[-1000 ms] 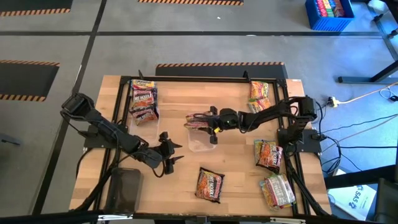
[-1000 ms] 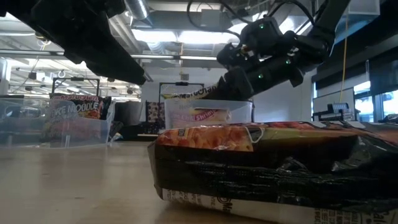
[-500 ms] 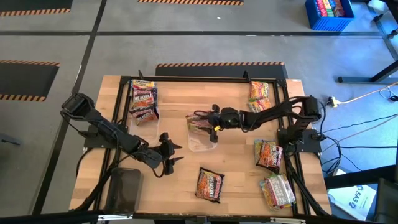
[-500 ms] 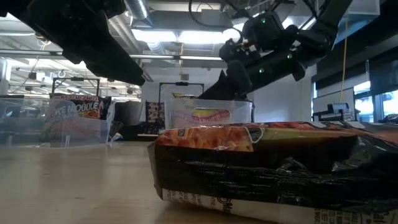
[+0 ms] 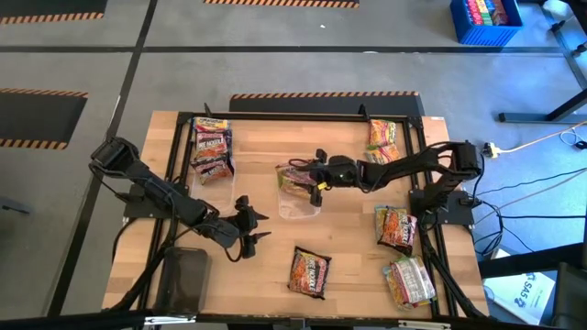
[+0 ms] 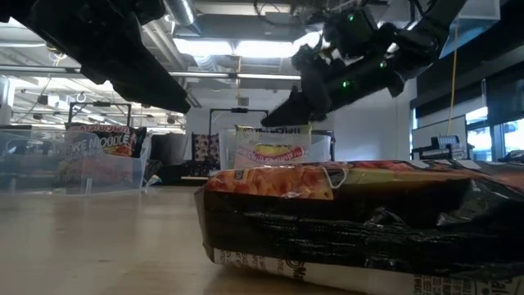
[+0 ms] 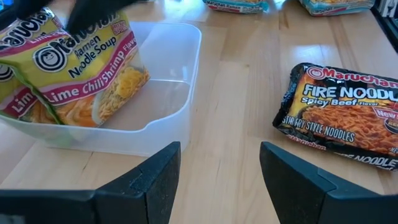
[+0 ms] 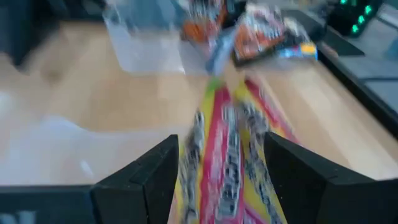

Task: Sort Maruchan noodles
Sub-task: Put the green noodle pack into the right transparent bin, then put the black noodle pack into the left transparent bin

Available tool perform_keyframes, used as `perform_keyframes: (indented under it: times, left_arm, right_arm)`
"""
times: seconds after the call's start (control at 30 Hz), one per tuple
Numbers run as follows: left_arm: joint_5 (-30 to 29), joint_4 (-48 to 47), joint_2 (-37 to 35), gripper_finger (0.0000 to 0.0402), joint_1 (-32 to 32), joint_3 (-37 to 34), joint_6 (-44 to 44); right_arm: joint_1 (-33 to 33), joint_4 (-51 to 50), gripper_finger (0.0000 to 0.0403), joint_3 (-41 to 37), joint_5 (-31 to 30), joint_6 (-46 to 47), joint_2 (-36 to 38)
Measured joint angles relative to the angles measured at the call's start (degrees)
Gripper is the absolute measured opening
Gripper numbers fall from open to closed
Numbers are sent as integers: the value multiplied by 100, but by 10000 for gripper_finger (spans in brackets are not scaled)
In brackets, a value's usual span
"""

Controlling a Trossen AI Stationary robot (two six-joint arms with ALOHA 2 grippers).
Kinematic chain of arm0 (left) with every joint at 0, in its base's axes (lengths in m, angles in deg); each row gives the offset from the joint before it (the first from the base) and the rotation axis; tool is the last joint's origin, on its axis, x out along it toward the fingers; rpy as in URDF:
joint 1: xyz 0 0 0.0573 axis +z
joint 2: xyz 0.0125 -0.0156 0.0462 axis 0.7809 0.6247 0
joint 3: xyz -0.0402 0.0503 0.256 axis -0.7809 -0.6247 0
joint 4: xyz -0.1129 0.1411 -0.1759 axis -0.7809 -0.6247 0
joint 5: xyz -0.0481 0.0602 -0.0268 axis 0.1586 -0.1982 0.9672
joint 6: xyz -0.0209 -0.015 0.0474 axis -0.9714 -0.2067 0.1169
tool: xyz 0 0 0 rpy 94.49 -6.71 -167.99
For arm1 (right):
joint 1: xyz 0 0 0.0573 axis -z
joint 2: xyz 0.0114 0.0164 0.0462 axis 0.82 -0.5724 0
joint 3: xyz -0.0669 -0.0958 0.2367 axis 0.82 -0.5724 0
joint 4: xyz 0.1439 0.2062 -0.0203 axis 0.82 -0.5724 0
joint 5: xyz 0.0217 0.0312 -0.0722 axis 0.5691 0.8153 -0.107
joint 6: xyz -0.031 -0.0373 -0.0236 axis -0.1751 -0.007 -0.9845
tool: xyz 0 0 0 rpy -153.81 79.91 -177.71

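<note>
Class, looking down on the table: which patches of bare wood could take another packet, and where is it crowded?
Bare wood lies between the clear tray and the dark Fire Noodle packet, and along the far edge between the left tray of packets and the yellow packets. The right edge, with its packets, is crowded.

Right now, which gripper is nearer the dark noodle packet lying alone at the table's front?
Left. The left gripper hovers just beside that dark noodle packet; the right gripper is farther back, over the clear tray.
</note>
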Motion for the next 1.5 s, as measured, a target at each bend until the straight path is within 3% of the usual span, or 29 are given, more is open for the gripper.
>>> perform_keyframes:
  times: [0.2,0.43,0.63,0.97,1.3,1.5]
  left_arm:
    - [5,0,0,214,0,0,6]
    - [11,52,0,214,0,0,0]
    - [343,170,-2,214,0,2,-4]
    - [733,315,6,214,-149,2,-19]
    - [978,911,915,214,-248,56,-285]
    - [1328,1063,1577,214,19,371,-239]
  right_arm:
    - [-46,-936,218,1,117,164,858]
    - [-159,-3324,218,3,453,991,2424]
    - [-955,-4694,218,3,1135,2069,3080]
    - [-2818,-4407,218,3,48,2616,2225]
    - [-3683,-3878,218,1,-202,3279,857]
    - [-4141,-3320,218,-1,-876,3514,145]
